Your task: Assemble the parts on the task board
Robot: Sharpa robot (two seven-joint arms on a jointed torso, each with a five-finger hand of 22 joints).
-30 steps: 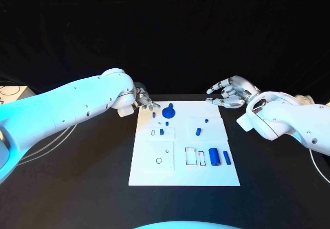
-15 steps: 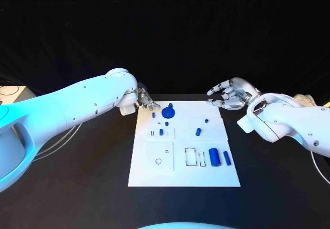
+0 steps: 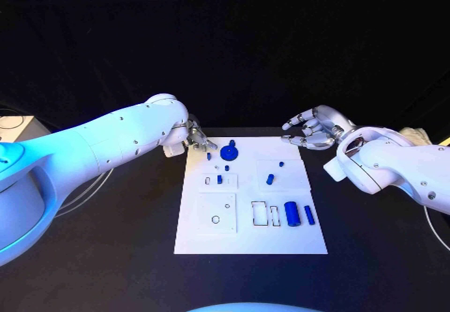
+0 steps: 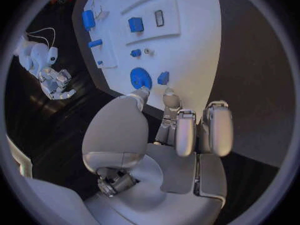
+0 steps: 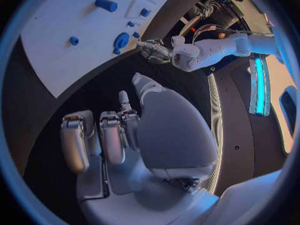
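Left hand (image 3: 197, 136) sits at the board's (image 3: 251, 240) far left corner, fingers reaching toward a small blue piece (image 3: 208, 156) at about five o'clock from it. Is it gripping? I can't tell; in the left wrist view the fingertips (image 4: 169, 96) come down right beside that piece (image 4: 163, 78), but contact isn't clear. Compared with a second ago, the left arm has swung in a touch and the hand has edged nearer the board's corner — a small creep, not a grab. The parts themselves haven't budged, so my read is that the assembly hasn't advanced; this looks like lining up for a first pick.

Right hand (image 3: 316, 127) hovers off the far right corner, at roughly one o'clock from the board's middle, fingers curled but apart, nothing in them — much as it was a second ago.

On the board: the round blue disc (image 3: 231, 154) near the far edge, little pegs (image 3: 270, 179) mid-board, and two blue cylinders (image 3: 292, 213) at about four o'clock beside the outlined slots.

The views split the work. The head view gives the whole layout and both hands at once, while the left wrist view (image 4: 175, 135) shows how close the fingers are to the piece and disc (image 4: 140, 78). The right wrist view (image 5: 125, 135) shows bare black table under its own fingers, and the left hand (image 5: 155, 50) across the board's corner.
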